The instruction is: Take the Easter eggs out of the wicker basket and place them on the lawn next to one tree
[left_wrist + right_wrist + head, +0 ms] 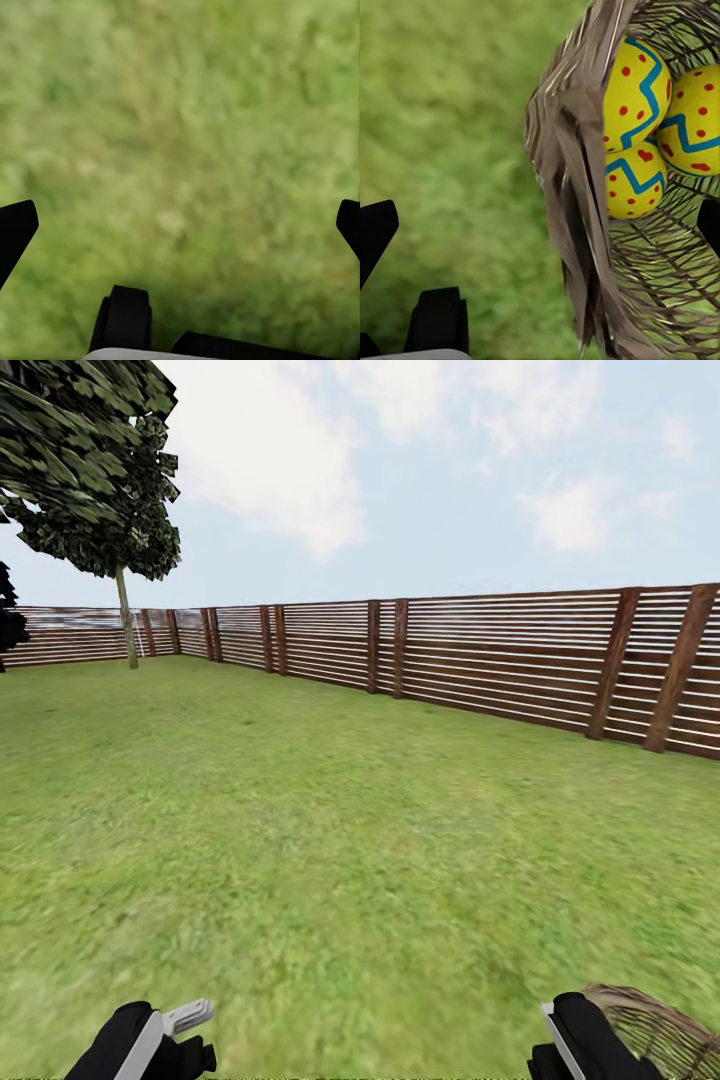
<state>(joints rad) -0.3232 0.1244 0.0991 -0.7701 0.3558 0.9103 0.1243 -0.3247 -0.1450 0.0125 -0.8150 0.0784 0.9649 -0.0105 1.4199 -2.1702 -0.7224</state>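
R gripper, fingers spread, hangs over basket at 5 o'clock; three eggs inside. L gripper spread, empty. Step: first pick. Next: descend, pinch egg. Tree at 11 o'clock.

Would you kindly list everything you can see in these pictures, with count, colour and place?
Easter eggs: three, yellow with red marks and blue zigzags, all inside the basket.
Wicker basket: one, brown, by the right gripper, at the head view's lower right corner.
Lawn: one, green, the whole ground up to the fence.
Trees: two, one with pale trunk and dark green crown, far left by the fence, and a nearer one's leafy crown, cut off at the top left corner.
Fence: one, brown slats, along the back and right of the lawn.
Bush: one, dark, at the far left edge, partly cut off.
Sky: pale blue with white clouds.
Left gripper: one, black, open over bare grass.
Right gripper: one, black, open, its fingers straddling the basket's rim.
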